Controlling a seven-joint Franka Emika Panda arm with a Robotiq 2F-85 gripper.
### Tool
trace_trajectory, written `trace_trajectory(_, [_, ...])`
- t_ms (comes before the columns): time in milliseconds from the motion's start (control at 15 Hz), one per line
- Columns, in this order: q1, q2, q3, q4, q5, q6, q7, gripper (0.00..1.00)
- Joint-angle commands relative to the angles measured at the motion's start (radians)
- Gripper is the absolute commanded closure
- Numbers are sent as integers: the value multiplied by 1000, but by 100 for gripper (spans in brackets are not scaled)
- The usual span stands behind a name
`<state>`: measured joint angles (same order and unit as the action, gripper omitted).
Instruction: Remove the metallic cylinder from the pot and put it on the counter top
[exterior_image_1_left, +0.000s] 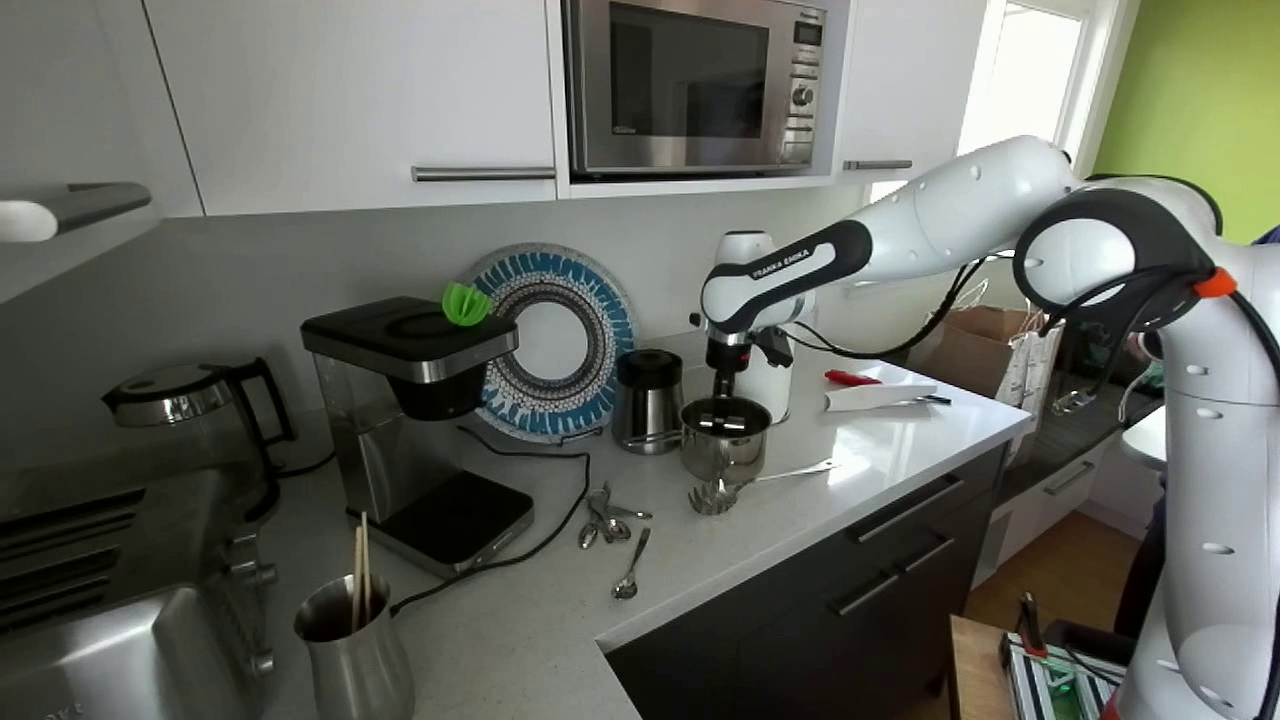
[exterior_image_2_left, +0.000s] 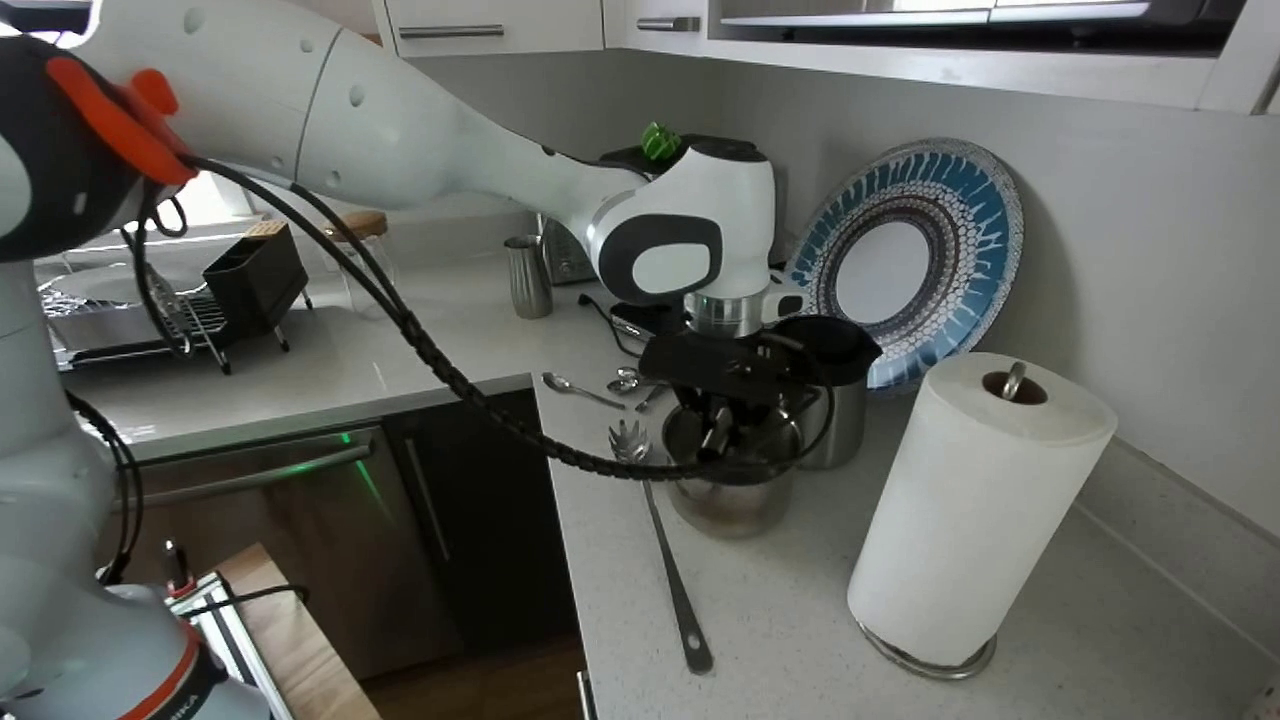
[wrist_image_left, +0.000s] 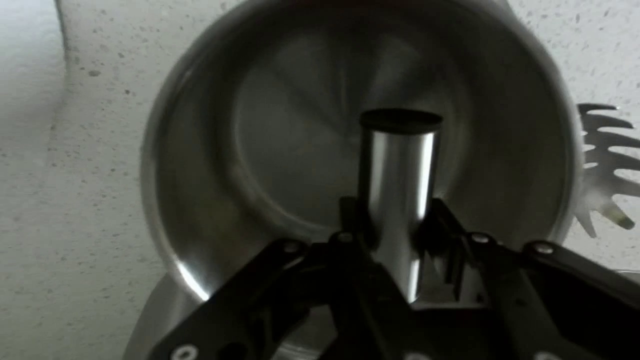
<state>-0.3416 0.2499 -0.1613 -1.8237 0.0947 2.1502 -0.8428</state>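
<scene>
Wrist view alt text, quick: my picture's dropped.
The gripper grasps a shiny metallic cylinder, seen against the inside of the pot; how high it sits is unclear. At picture right, a toothed utensil lies on the counter top.

In the wrist view, around the pot (wrist_image_left: 200, 140), bare tabletop (wrist_image_left: 85, 270) lies at eight o'clock; paper roll (wrist_image_left: 30, 65) blocks nine-to-ten, pasta server (wrist_image_left: 602, 155) three.

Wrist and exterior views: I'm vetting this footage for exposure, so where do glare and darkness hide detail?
Wrist view: the gripper is mostly near-black, its parts hard to separate; bright streaks run along the metallic cylinder. In an exterior view: the window is blown out to white, and glare whitens a patch of the counter top.
</scene>
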Motion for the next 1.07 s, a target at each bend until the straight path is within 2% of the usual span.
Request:
trace_trajectory(0, [0, -134, -27, -64, -28, -6, -7, 89])
trace_trajectory(267, [21, -249, -26, -117, 61, -56, -127, 89])
trace_trajectory(600, [105, -378, -17, -235, 136, -172, -266, 89])
trace_trajectory(800, [174, -432, 2, -316, 198, -160, -279, 89])
trace_trajectory(933, [216, -447, 35, -369, 153, -69, -215, 89])
trace_trajectory(1000, [204, -405, 2, -290, 162, -141, -238, 64])
